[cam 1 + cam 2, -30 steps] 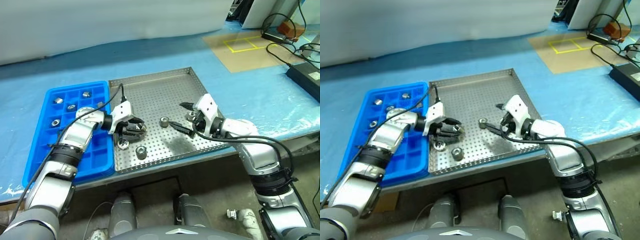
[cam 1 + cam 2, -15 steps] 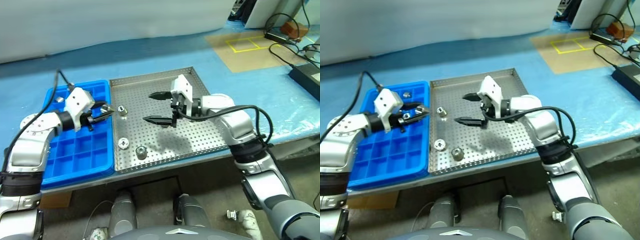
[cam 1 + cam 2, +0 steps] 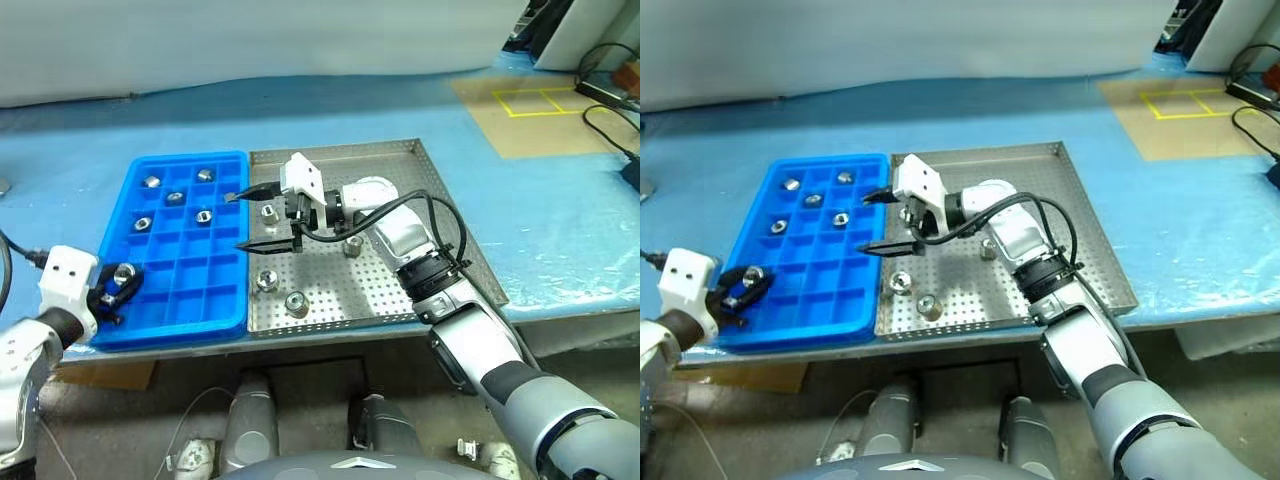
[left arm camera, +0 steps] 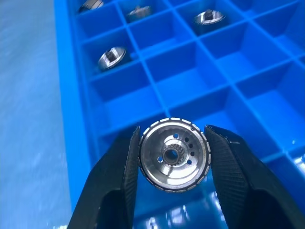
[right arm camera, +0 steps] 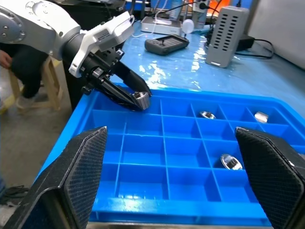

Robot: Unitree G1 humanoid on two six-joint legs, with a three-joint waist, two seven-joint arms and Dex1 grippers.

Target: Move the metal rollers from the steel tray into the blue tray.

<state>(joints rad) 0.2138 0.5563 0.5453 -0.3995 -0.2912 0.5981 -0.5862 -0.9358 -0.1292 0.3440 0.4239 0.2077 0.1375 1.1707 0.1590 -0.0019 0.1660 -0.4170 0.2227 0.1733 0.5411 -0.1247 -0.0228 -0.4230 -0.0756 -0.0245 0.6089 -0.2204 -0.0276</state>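
Note:
My left gripper (image 3: 120, 285) is shut on one of the metal rollers (image 4: 174, 155), a silvery ribbed disc with a centre hole. It hangs over the near left corner of the blue tray (image 3: 180, 290). Several rollers lie in the blue tray's far compartments (image 3: 175, 198). My right gripper (image 3: 237, 222) stands wide open, pointing left over the seam between the blue tray and the steel tray (image 3: 340, 290), with nothing between its fingers. More rollers rest on the steel tray: one by the right gripper (image 3: 268, 212), one mid-tray (image 3: 352, 247), two near the front (image 3: 296, 301).
Both trays sit on a table under blue film. A brown board with yellow tape (image 3: 540, 110) lies at the far right. Beyond the blue tray, the right wrist view shows a grey box (image 5: 228, 36), a handheld device (image 5: 167, 44) and a person on a stool (image 5: 24, 71).
The camera has swung left. My left gripper carried its roller from the blue tray's right edge to its near left corner. My right gripper swung left to the seam between the trays, still open.

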